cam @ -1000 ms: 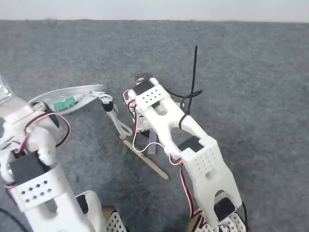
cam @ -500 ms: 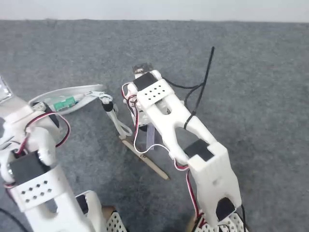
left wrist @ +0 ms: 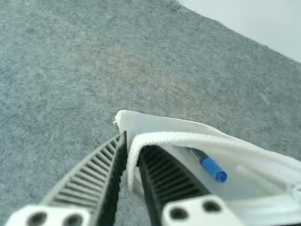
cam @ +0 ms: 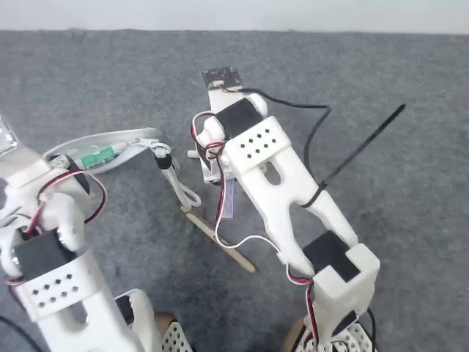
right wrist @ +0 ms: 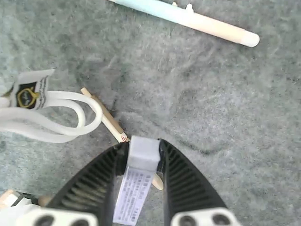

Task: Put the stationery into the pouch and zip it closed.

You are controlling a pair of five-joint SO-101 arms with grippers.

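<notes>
White pouch [left wrist: 244, 155] lies mouth open on grey mat [left wrist: 70, 56], blue pen [left wrist: 209, 165] inside. L gripper [left wrist: 131, 143] pinches its zip rim betw. both fingers. R gripper [right wrist: 142, 149] is clamped on small grey labelled eraser [right wrist: 134, 181], over a wooden pencil [right wrist: 104, 116] and near a white cord loop [right wrist: 70, 115]. Pastel pen [right wrist: 188, 16] lies apart.

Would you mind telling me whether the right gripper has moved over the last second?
Yes. The right gripper, shut on the eraser, has shifted up the high view, away from the unmoved wooden stick.
</notes>
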